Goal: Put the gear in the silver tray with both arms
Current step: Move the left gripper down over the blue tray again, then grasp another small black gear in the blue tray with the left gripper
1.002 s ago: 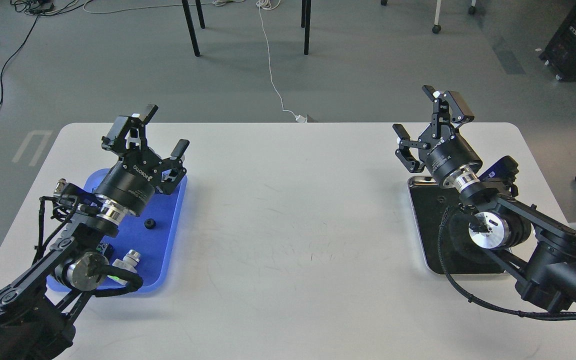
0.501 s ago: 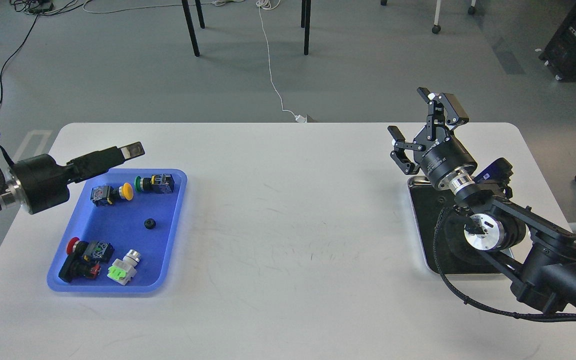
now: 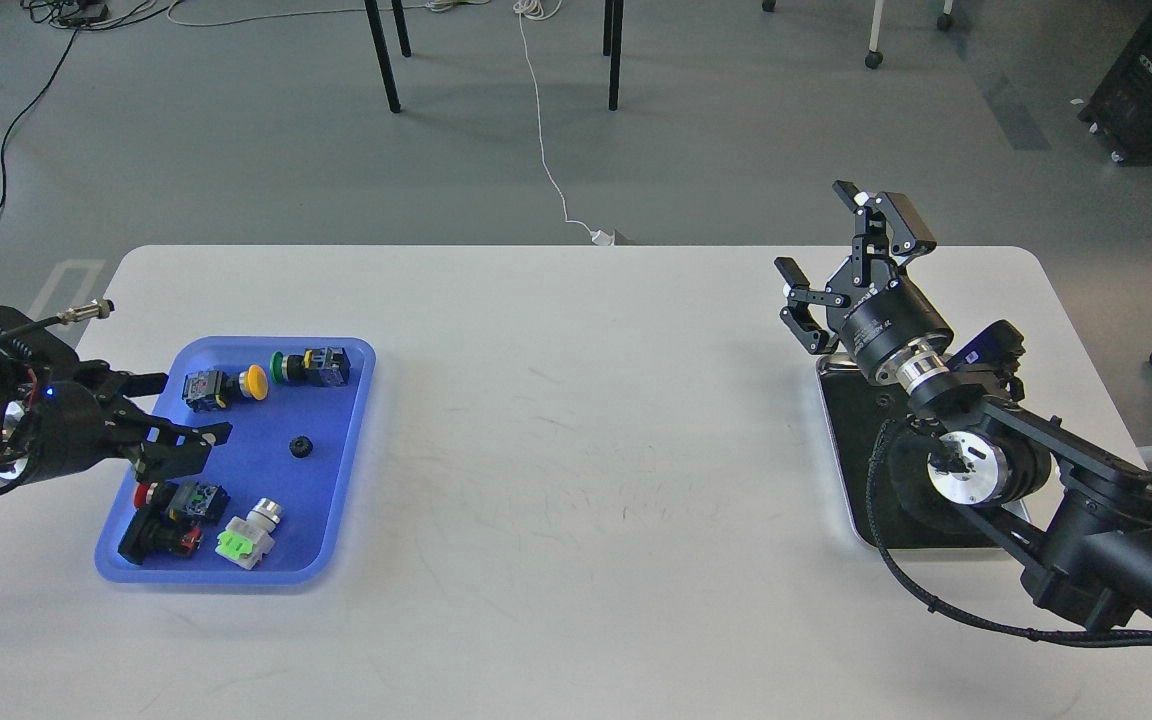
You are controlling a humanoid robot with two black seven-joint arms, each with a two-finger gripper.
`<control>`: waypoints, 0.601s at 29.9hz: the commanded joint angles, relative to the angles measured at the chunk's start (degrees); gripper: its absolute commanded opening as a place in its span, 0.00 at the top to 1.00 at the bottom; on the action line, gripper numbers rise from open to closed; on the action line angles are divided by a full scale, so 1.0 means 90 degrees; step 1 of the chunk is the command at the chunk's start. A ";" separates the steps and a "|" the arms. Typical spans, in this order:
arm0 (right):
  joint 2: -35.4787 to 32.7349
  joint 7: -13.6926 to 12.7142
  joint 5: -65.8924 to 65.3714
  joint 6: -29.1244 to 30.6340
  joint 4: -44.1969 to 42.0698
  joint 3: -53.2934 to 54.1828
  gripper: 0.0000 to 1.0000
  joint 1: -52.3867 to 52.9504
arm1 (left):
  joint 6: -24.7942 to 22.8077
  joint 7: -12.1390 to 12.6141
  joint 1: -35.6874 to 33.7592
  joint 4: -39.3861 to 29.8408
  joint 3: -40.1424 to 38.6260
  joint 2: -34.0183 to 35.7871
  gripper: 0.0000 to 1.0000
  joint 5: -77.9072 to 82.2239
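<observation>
The gear point(image 3: 301, 447) is a small black toothed ring lying in the middle of the blue plastic tray point(image 3: 336, 500) at the left. My left gripper point(image 3: 181, 425) comes in low from the left and is open over the blue tray's left part, a short way left of the gear and not touching it. The silver tray point(image 3: 823, 420) lies at the right with a dark shiny floor, partly hidden under my right arm. My right gripper point(image 3: 818, 230) is open and empty, held up above the silver tray's far end.
The blue tray also holds several push-button switches: a yellow one point(image 3: 254, 381), a green one point(image 3: 281, 367), a red one point(image 3: 144, 492) and a white-and-green one point(image 3: 246, 535). The white table point(image 3: 576, 450) spans the view between the trays.
My left arm swung out to the left and has come back lower, its gripper now reaching over the blue tray's left side. My right gripper has hardly moved.
</observation>
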 commanded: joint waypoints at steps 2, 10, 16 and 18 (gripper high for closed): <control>-0.0016 -0.0001 0.0007 0.0000 0.0001 0.0019 0.01 -0.0009 | 0.0026 0.0003 -0.0518 0.0137 0.0686 -0.0234 0.13 -0.0001; -0.0035 -0.0001 -0.0003 0.0000 0.0010 0.0049 0.01 -0.0029 | 0.0026 0.0003 -0.0480 0.0313 0.0765 -0.0507 0.27 -0.0001; -0.0055 -0.0001 -0.0003 0.0000 0.0010 0.0068 0.01 -0.0039 | 0.0026 0.0003 -0.0548 0.0430 0.0941 -0.0741 0.29 -0.0001; -0.0074 -0.0001 -0.0003 0.0000 0.0010 0.0068 0.01 -0.0048 | 0.0016 0.0003 -0.0558 0.0449 0.0941 -0.0829 0.29 -0.0001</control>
